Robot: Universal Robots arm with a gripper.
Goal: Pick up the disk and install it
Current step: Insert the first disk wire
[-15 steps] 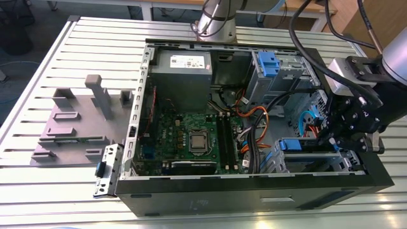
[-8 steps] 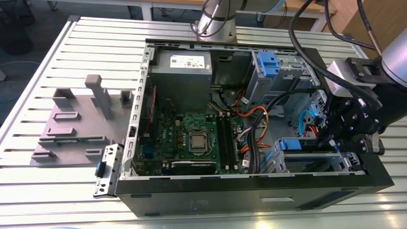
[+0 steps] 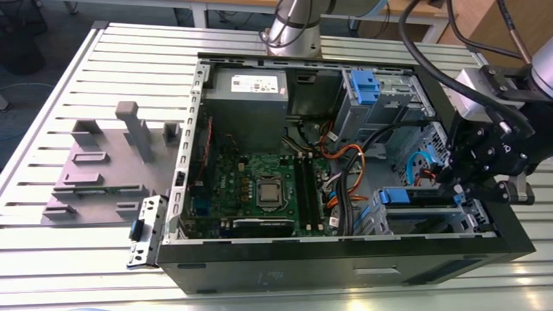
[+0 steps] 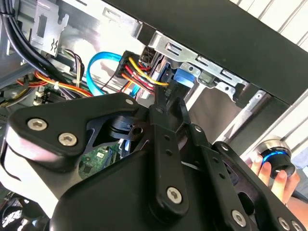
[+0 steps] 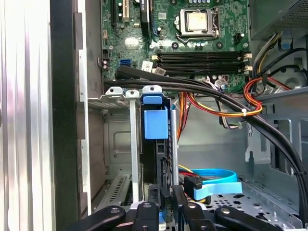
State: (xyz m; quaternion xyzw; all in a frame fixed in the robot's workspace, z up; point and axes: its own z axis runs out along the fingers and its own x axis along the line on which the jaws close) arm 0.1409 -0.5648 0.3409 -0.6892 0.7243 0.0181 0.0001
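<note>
Exterior view, left to right. Ribbed aluminium table point(image 3: 52, 97), with long parallel slats that catch glare. On it sits a matte grey plastic fixture point(image 3: 103, 168) with blocky posts. Just beside that lies a small metal bracket point(image 3: 144, 233) carrying a blue latch. Next comes the open computer case point(image 3: 346, 265), black-walled and lying on its side. Inside we note a grey boxy power supply point(image 3: 246, 91), a green motherboard point(image 3: 250, 194), and orange and black cables point(image 3: 346, 155). The disk point(image 3: 413, 196) stands on edge in the sheet-metal drive cage at the case's corner, on the exterior view's right. Its bright blue frame also shows in the first wrist view point(image 5: 155, 122). The black linkage gripper point(image 3: 458, 188) has its tip at the disk's blue end point(image 4: 183, 79). The claw is partly open. In the second wrist view a person's hand point(image 4: 279, 180) rests on a round metal knob point(image 4: 273, 156) with a glowing blue ring. Beyond the table is a dark floor, and behind the case is the arm's silver base point(image 3: 294, 26).
</note>
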